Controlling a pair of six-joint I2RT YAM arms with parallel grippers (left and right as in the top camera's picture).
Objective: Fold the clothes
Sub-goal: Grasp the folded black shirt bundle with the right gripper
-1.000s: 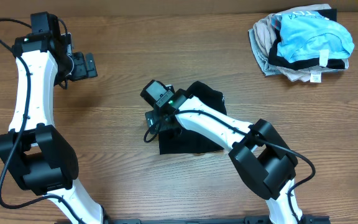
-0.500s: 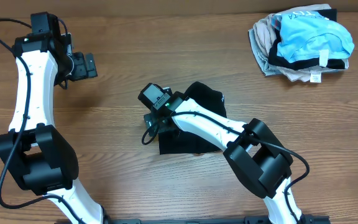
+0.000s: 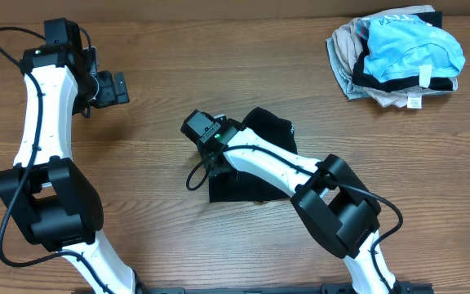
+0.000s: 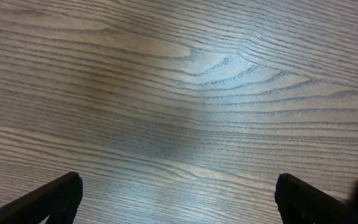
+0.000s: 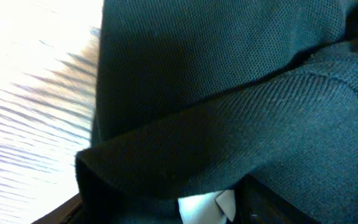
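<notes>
The clothes (image 3: 269, 131), a limp black garment, lie bunched at the middle of the wooden table (image 3: 153, 204). My right gripper (image 3: 213, 157) is pressed down onto their left edge. In the right wrist view the black cloth (image 5: 216, 81) fills most of the frame. A folded edge and a small white tag (image 5: 207, 205) lie over the right gripper (image 5: 166, 208), so most of its fingers are covered. My left gripper (image 3: 119, 87) hovers far to the left. Its fingers stand wide apart over bare wood in the left wrist view (image 4: 179, 199).
At the back right corner sits a pile with a light blue garment (image 3: 414, 47) with black trim on top of a beige one (image 3: 345, 51). The right arm's white links cross over the black cloth.
The right wrist has shifted slightly left and down onto the garment's edge. The left arm has barely moved.
</notes>
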